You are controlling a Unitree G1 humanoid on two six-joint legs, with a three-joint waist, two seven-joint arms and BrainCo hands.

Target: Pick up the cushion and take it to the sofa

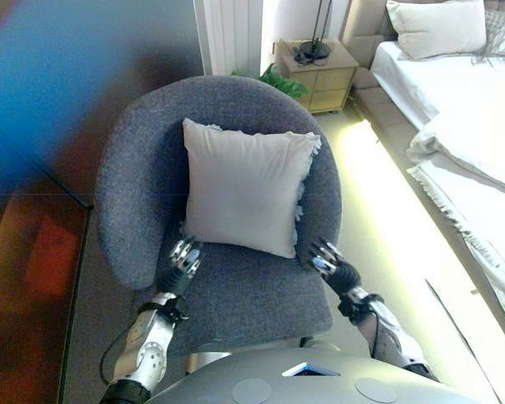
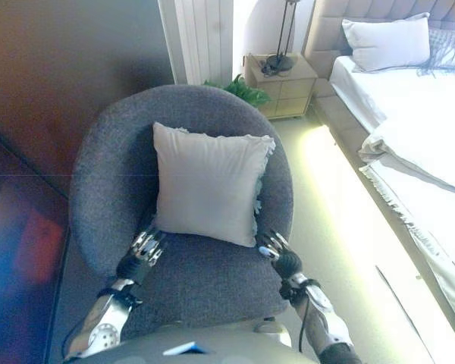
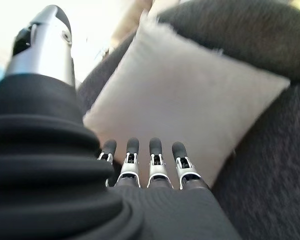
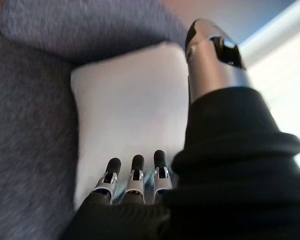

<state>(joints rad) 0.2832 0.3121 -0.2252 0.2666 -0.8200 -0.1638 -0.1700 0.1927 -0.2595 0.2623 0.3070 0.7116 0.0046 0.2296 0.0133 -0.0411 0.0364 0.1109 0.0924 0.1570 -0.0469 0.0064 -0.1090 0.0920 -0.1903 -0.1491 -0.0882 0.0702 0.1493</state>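
A pale grey square cushion (image 1: 246, 187) leans upright against the back of a round dark grey armchair (image 1: 126, 194). My left hand (image 1: 185, 256) is open at the cushion's lower left corner, its straight fingers (image 3: 155, 150) pointing at the cushion (image 3: 190, 100) and just short of it. At the lower right corner my right hand (image 1: 326, 257) is open too; its fingers (image 4: 135, 167) are just short of the cushion's (image 4: 130, 105) edge. Neither hand holds anything.
A bed (image 1: 471, 126) with a white duvet and pillow (image 1: 438, 25) stands to the right, across a strip of pale floor (image 1: 387, 227). Behind the chair are a wooden nightstand (image 1: 320, 71) with a lamp, and a green plant (image 1: 279, 82). A dark wall panel (image 1: 42, 168) lies left.
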